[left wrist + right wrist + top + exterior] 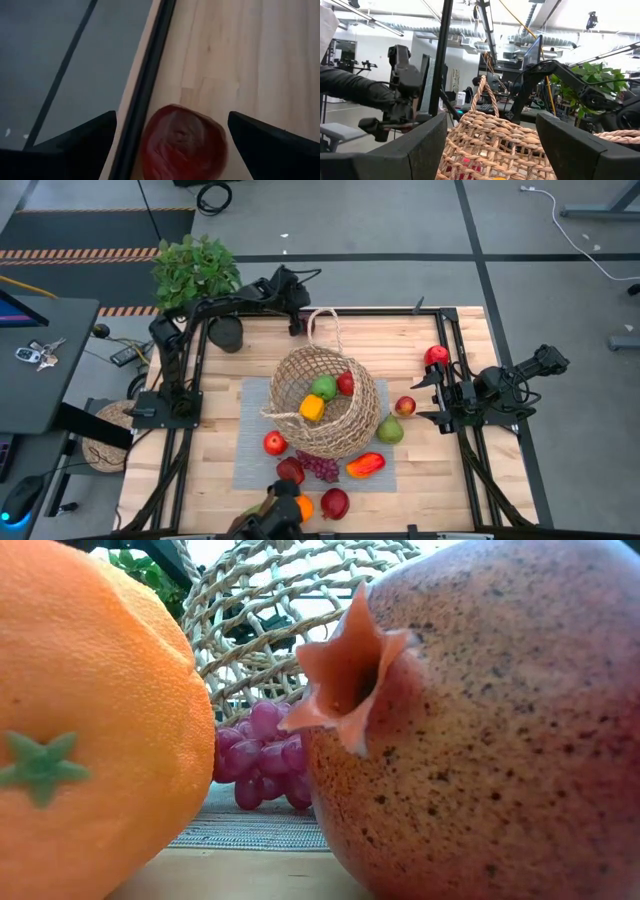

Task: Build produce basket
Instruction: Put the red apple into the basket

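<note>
The left gripper's (171, 117) fingers stand apart around a dark red round apple (182, 142) at the wooden counter's (260, 50) edge, so an off-centre squeeze could roll it off; the right gripper (422, 398) idles, fingers apart.

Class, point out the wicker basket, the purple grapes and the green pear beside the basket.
basket (352, 423): high view, woven side wall.
purple grapes (262, 752): low view, cluster's middle.
green pear (390, 430): high view, its body.

The round tan open-weave wicker basket (325, 405) is seen at frame centre, tipped, holding a green apple, yellow lemon and red apple. The remaining toy produce (322, 468) is scattered around it.
</note>
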`<action>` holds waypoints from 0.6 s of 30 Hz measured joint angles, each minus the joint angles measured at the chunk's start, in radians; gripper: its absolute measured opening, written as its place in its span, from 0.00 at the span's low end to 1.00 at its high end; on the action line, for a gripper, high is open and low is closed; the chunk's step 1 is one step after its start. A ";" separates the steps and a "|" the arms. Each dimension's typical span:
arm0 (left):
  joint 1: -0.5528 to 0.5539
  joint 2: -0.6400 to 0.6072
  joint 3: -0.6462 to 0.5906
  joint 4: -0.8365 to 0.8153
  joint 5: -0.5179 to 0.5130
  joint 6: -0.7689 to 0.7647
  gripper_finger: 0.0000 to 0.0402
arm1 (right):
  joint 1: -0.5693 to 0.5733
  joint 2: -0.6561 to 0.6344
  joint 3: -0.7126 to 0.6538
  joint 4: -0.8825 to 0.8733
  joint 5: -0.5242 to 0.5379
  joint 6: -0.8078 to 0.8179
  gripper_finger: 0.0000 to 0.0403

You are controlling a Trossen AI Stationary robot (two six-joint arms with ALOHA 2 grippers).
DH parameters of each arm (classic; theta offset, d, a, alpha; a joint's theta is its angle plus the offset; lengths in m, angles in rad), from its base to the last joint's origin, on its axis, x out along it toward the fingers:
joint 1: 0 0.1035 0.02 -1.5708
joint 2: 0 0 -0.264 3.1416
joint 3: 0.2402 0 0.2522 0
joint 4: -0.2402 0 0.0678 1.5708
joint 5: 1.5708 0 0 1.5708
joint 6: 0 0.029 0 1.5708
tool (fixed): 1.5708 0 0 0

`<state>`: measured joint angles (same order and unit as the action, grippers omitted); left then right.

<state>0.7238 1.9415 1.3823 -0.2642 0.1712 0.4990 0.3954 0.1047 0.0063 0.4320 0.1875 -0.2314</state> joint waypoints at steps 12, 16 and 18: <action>0.000 0.076 0.000 -0.078 0.081 -0.020 0.97 | 0.000 0.000 0.000 0.000 0.000 0.000 0.77; 0.000 0.086 0.001 -0.126 0.082 -0.021 0.97 | 0.000 0.000 0.000 0.000 0.000 0.000 0.77; 0.003 0.086 0.000 -0.158 0.080 -0.019 0.97 | 0.000 0.000 0.000 0.000 0.002 0.000 0.77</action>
<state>0.7265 2.0274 1.3827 -0.4218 0.2516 0.4801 0.3954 0.1046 0.0064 0.4320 0.1891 -0.2314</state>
